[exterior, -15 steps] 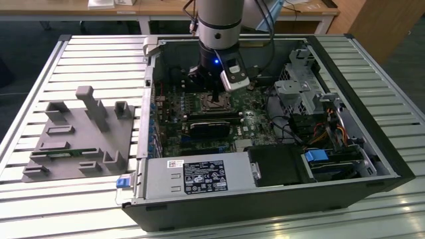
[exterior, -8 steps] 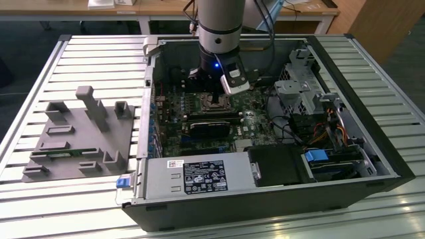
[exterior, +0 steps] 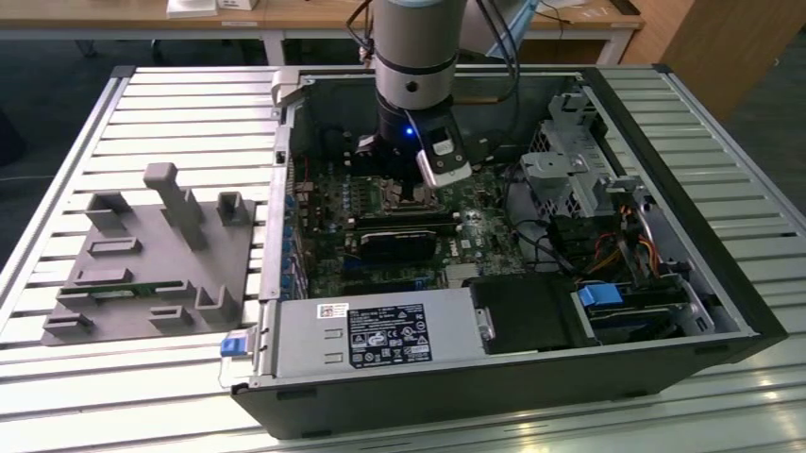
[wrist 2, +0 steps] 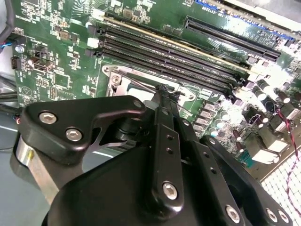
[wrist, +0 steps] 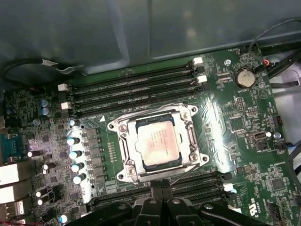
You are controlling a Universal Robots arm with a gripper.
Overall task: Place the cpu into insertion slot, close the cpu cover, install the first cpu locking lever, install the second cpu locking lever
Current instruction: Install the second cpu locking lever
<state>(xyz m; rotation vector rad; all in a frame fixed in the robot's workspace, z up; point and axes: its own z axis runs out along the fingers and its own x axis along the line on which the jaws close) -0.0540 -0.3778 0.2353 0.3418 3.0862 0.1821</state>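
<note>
Arm: grey, reaching straight down in the exterior view; wrist vertical
Hand (exterior: 406,189): black, pointing downward; fingertips (wrist: 160,188) close together in the first wrist view, nothing visible between them

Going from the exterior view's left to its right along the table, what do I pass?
Grey fixture block → green motherboard with the gripper above it → black drive bay → tangle of cables.
</note>
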